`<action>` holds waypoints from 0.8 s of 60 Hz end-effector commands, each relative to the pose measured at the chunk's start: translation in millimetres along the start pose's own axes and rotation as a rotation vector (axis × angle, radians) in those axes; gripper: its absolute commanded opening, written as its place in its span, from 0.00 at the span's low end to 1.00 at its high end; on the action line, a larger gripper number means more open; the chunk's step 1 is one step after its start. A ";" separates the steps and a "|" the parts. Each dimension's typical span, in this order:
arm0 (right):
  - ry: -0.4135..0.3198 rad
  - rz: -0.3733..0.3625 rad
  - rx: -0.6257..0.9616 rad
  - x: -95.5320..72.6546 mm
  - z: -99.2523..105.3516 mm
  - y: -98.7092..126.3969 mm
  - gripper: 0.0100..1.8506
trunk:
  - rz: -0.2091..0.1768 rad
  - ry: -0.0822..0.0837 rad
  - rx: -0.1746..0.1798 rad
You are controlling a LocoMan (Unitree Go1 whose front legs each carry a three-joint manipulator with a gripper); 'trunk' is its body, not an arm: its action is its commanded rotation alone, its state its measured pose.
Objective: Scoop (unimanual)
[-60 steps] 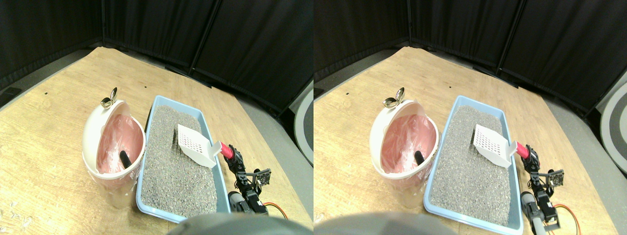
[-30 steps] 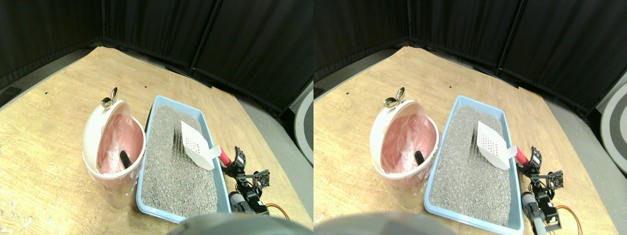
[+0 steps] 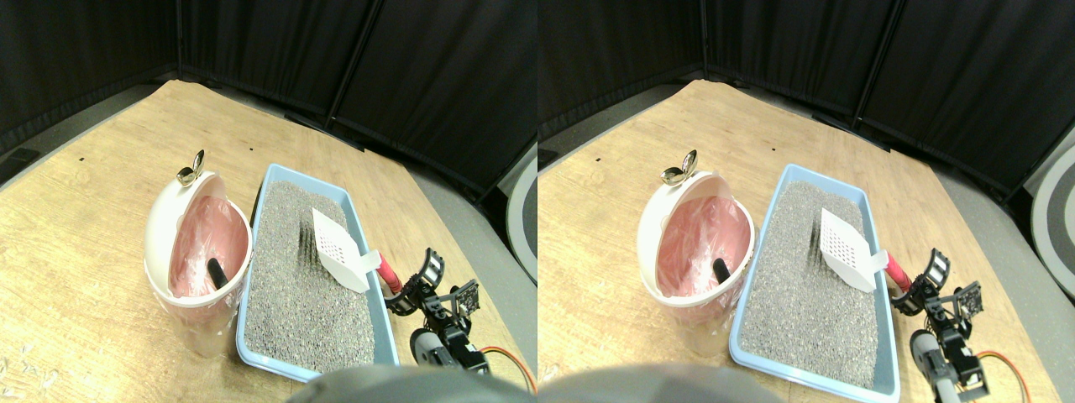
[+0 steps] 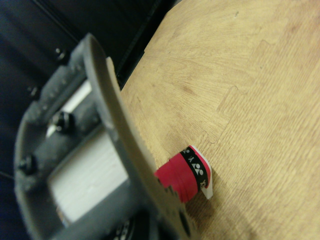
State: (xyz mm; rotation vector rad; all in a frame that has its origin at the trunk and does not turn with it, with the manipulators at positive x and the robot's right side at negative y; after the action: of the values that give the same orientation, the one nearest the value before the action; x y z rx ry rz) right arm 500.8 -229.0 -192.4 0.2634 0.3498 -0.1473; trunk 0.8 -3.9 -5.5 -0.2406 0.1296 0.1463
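A white slotted scoop [image 3: 339,248] with a red wrapped handle [image 3: 388,273] lies tilted on the grey litter [image 3: 294,285] in the light blue tray [image 3: 290,367], its handle sticking out over the tray's right rim. My right gripper [image 3: 416,285] stands just right of the handle's end, open, with one jaw swung up and the other low beside the handle. In the wrist view the red handle's tip [image 4: 190,172] pokes out past the dark jaw frame over the wooden floor. Left of the tray stands a white bin [image 3: 159,243] with a pink liner.
A dark stubby thing [image 3: 216,273] lies inside the bin, and a metal clip [image 3: 189,170] sits on its far rim. Wooden floor [image 3: 84,210] surrounds everything. Black curtains [image 3: 378,67] close off the back, and an orange cable [image 3: 504,357] trails by my arm.
The scoop tipped and settled onto the litter. The jaws have spread apart off the red handle, and the gripper has drawn back a little to the right.
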 end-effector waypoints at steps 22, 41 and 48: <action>-0.248 0.205 -0.008 -35.1 44.2 -17.8 0.03 | -0.045 -0.013 0.026; -0.258 0.241 -0.088 -63.9 44.0 -20.1 0.03 | -0.093 -0.015 0.065; -0.229 0.277 -0.150 -74.9 46.3 -21.0 0.03 | -0.101 -0.011 0.069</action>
State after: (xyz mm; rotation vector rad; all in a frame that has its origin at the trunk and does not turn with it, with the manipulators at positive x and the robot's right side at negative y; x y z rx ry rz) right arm 443.1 -260.1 -140.3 0.1481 0.1438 0.0716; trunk 2.1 -4.2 -6.8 -0.1619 0.1301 0.0485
